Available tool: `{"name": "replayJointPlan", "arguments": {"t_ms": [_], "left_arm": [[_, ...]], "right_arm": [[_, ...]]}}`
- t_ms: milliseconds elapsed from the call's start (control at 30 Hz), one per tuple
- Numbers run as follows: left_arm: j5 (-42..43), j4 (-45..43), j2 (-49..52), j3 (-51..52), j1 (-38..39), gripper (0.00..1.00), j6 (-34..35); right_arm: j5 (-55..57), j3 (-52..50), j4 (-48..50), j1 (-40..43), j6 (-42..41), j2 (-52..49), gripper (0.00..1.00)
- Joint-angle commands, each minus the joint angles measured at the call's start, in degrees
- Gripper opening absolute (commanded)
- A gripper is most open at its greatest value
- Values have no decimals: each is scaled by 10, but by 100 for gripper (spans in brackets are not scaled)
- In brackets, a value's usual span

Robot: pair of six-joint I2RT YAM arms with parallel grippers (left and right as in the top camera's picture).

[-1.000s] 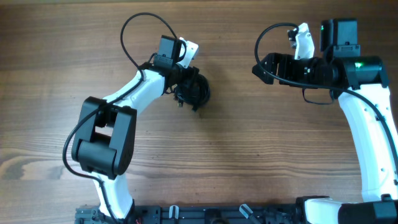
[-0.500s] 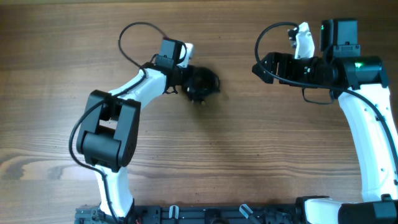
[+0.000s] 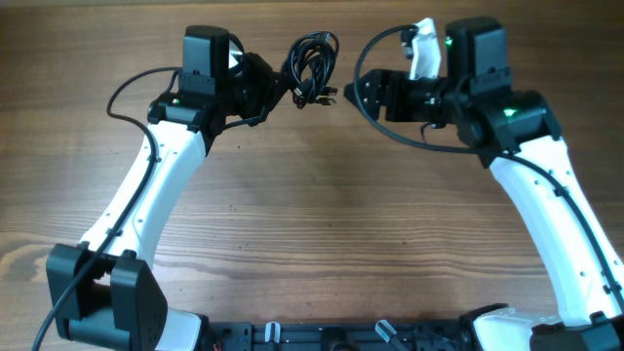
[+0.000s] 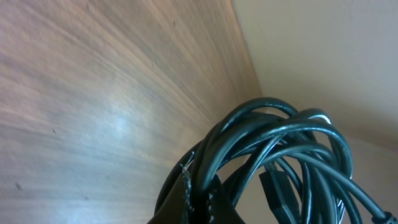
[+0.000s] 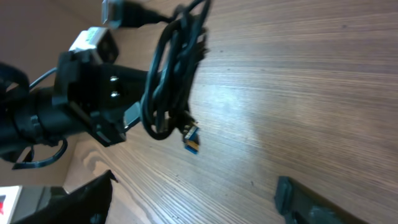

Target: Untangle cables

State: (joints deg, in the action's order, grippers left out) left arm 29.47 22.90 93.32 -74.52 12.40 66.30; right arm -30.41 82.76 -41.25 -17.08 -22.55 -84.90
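Observation:
The cables [image 3: 312, 64] are a black coiled bundle hanging clear of the wooden table [image 3: 322, 214], near its far edge. My left gripper [image 3: 280, 86] is shut on the bundle's left side. In the left wrist view the fingertips [image 4: 186, 194] pinch a few strands of the cables [image 4: 280, 149]. My right gripper [image 3: 351, 94] is open just right of the bundle, with a small gap between them. In the right wrist view the cables [image 5: 171, 68] dangle ahead with a blue-tipped plug [image 5: 191, 143] at the bottom. The right gripper [image 5: 193, 205] has nothing between its spread fingers.
The left arm [image 3: 146, 185] and right arm [image 3: 546, 195] reach in from the near corners and meet at the far middle. A black rail [image 3: 322, 336] runs along the near edge. A pale wall [image 4: 323, 50] rises behind the table's far edge.
My left gripper shut on the bundle, lifted it and carried it toward the far middle. The right arm swung left toward it, and its jaws narrowed slightly.

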Motion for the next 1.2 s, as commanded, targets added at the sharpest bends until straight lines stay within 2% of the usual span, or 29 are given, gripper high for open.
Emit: {"name": "replayJointPlan", "arguments": {"t_ms": [0,267,333,433,500,833,967,1100,1167], "left_arm": [[57,-5,-11,-4,-2,4,127],[72,10,-10,-4,0,4,123],[73,10,-10,-4,0,4,74],[39,10,-10,-4,2,4,-95],[30,9,-10,-4,3,4,-168],[47,6,-10,-4,5,4,-305],[81,-11,-10,-4,5,4,-375],[79,-39,-10,-4,4,4,-391],[36,-49,-10,-4,4,4,-391]], "right_arm": [[2,10,10,-20,-11,-1,80],[37,10,24,-29,-17,-1,71],[38,10,28,-29,-18,-1,70],[38,10,33,-30,-31,-2,69],[38,10,34,-37,-30,-2,68],[58,10,45,-55,-31,-13,63],[60,10,38,-55,-31,-29,62],[60,10,29,-55,-31,-46,61],[60,10,22,-55,-31,-47,56]]}}
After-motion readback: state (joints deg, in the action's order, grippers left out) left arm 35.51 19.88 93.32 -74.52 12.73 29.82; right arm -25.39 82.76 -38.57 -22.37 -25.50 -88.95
